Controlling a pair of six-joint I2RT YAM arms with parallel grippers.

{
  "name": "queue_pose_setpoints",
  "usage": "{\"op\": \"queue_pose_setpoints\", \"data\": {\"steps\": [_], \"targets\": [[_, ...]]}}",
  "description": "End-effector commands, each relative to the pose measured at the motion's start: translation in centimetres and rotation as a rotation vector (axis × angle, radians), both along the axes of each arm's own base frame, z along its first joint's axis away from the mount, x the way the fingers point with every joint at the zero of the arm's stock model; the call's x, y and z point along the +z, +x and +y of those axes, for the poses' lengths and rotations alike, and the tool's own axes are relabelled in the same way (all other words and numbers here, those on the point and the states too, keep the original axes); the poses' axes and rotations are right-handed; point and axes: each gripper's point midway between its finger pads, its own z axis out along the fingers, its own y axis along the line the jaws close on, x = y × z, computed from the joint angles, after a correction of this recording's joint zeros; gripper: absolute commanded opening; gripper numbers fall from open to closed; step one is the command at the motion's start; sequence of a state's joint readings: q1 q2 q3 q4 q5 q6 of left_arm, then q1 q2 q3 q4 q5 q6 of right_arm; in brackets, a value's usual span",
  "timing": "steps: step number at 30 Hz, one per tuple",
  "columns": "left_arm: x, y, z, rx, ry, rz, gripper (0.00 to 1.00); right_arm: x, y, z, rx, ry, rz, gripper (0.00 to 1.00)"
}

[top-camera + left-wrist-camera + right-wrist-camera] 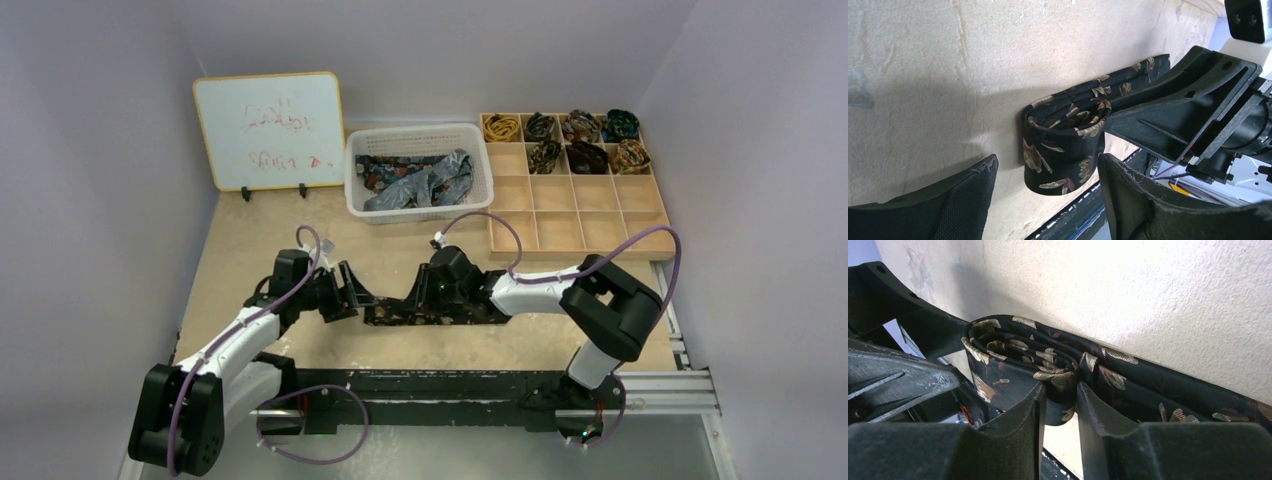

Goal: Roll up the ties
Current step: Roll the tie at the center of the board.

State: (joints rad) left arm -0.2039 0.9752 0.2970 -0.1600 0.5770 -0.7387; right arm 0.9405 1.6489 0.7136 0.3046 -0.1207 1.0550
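1. A dark tie (pixel 440 312) with gold leaf motifs lies on the table (pixel 260 250) near the front edge, between the two arms. Its left end is wound into a loose coil standing on edge.
2. The right gripper (pixel 1059 400) has the coil's right end between its fingers.
3. The left gripper (pixel 1048 165) is spread wide, with one finger on either side of the coil.
4. Further back sits a white basket (pixel 418 214) of loose ties (pixel 420 180). Beside it, a wooden tray (pixel 600 225) holds rolled ties (pixel 580 140) in its far compartments.
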Motion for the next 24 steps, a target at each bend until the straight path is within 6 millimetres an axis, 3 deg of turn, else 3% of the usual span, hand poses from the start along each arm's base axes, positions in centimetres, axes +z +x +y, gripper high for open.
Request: {"op": "queue_pose_setpoints", "data": {"steps": [1,17,24], "targets": [[0.5,0.1,-0.8,-0.063,-0.044,-0.048,0.71,-1.0,0.4,-0.3,-0.009,-0.045,0.013,0.28],[-1.1,-1.1,-1.3,-0.065,-0.088,0.047,0.66,-1.5,0.0,-0.8,-0.010,-0.038,0.027,0.27],[-1.2,-0.5,-1.5,-0.052,-0.106,0.032,0.58,-1.9,-0.1,-0.7,-0.001,-0.042,0.035,0.24]]}}
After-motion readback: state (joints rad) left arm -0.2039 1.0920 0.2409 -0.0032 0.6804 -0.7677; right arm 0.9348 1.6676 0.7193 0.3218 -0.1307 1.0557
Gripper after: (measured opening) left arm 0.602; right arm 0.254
